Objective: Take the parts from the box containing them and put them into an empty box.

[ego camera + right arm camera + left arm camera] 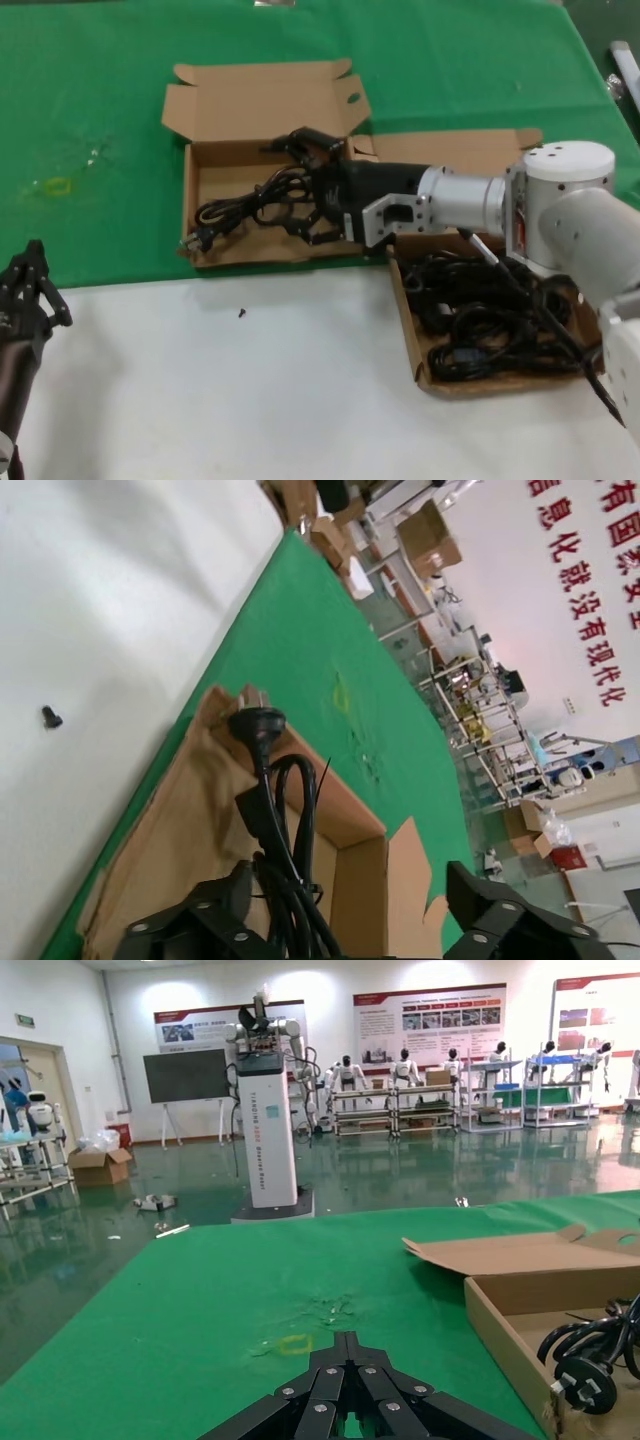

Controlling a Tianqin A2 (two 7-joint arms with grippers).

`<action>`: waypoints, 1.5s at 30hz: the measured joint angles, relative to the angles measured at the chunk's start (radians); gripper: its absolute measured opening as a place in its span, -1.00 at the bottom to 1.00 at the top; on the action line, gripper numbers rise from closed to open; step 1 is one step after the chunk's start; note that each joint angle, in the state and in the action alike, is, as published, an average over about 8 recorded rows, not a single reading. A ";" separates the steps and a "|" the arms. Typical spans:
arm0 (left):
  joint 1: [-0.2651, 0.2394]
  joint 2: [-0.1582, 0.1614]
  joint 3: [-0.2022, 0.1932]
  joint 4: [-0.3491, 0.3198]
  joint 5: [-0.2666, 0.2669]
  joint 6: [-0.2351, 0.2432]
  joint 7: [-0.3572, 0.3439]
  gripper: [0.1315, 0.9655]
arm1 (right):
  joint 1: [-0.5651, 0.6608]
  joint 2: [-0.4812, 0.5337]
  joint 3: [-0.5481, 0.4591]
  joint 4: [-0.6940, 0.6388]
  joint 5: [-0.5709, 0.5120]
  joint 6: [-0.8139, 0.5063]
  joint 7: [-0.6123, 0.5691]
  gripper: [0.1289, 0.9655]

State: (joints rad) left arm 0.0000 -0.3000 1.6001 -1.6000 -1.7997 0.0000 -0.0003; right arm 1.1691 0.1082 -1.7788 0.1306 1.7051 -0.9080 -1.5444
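The right gripper (pixel 306 190), a black linkage-fingered tool on a silver cylindrical wrist, reaches across into the shallow brown cardboard mailer box on the left (pixel 193 180). Its fingers are spread wide, one over the far wall and one low over the box floor, and a loosely wound black power cord with a moulded plug (pixel 255 200) lies between them on the floor. From the right wrist view the two fingers (pixel 510 920) stand well apart on either side of the cord (pixel 285 820), whose glossy rubbery loops run up to a round plug (pixel 255 723) at the box's near wall; whether the pads touch the cable cannot be told.

This box sits on green felt-like cloth (pixel 100 100), its hinged lid folded back flat, with ear flaps and one round hole. The second brown cardboard box (pixel 408 320), to the right and partly under the arm, holds a dense tangle of black cords (pixel 490 320).

The left gripper (pixel 30 285) hovers over the smooth white tabletop (pixel 220 390) at the near left, its black fingers drawn together.
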 joint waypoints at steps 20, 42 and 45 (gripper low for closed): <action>0.000 0.000 0.000 0.000 0.000 0.000 0.000 -0.97 | -0.220 0.131 -0.049 0.524 -0.025 0.007 0.362 0.87; 0.000 0.000 0.000 0.000 0.000 0.000 0.000 -0.66 | -0.333 0.141 -0.024 0.642 -0.011 0.111 0.503 1.00; 0.000 0.000 0.000 0.000 0.000 0.000 0.000 -0.60 | -0.370 0.143 -0.015 0.679 -0.006 0.146 0.549 1.00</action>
State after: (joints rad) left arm 0.0000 -0.3000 1.6001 -1.6000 -1.7997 0.0000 -0.0003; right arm 0.7992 0.2514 -1.7939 0.8099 1.6986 -0.7618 -0.9951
